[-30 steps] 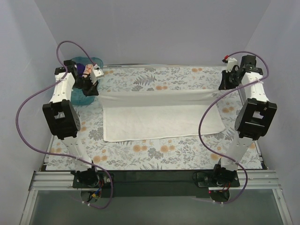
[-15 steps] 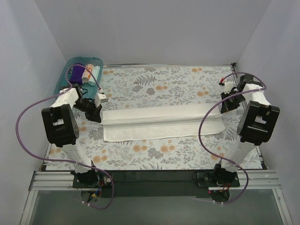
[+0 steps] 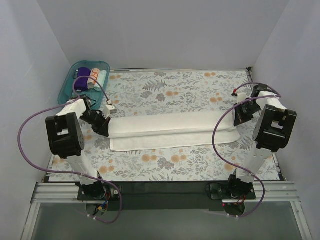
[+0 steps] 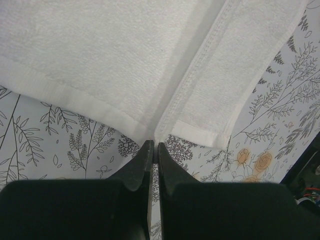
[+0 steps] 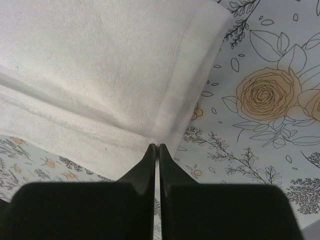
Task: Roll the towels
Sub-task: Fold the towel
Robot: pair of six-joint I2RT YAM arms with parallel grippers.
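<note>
The large white towel (image 3: pixel 170 131) lies across the middle of the floral sheet, its far part folded forward over the near part in a long band. My left gripper (image 3: pixel 106 128) is shut on the towel's left corner, seen close up in the left wrist view, where the closed tips (image 4: pixel 154 146) pinch the hemmed corner of the towel (image 4: pixel 125 60). My right gripper (image 3: pixel 237 120) is shut on the right corner; its tips (image 5: pixel 156 147) nip the folded edge of the towel (image 5: pixel 100 60). Small rolled towels, dark purple (image 3: pixel 81 73), white-orange (image 3: pixel 92 75) and pale teal (image 3: pixel 102 76), lie in the tray.
The teal plastic tray (image 3: pixel 66 84) stands at the back left corner, just behind my left arm. The floral sheet (image 3: pixel 175 90) covers the table. White walls close in on the left, right and back. Purple cables loop off both arms.
Both grippers have come down and toward the near side with the towel's far edge, laying it over the near part. The raised span of towel now lies flat as a folded band.
</note>
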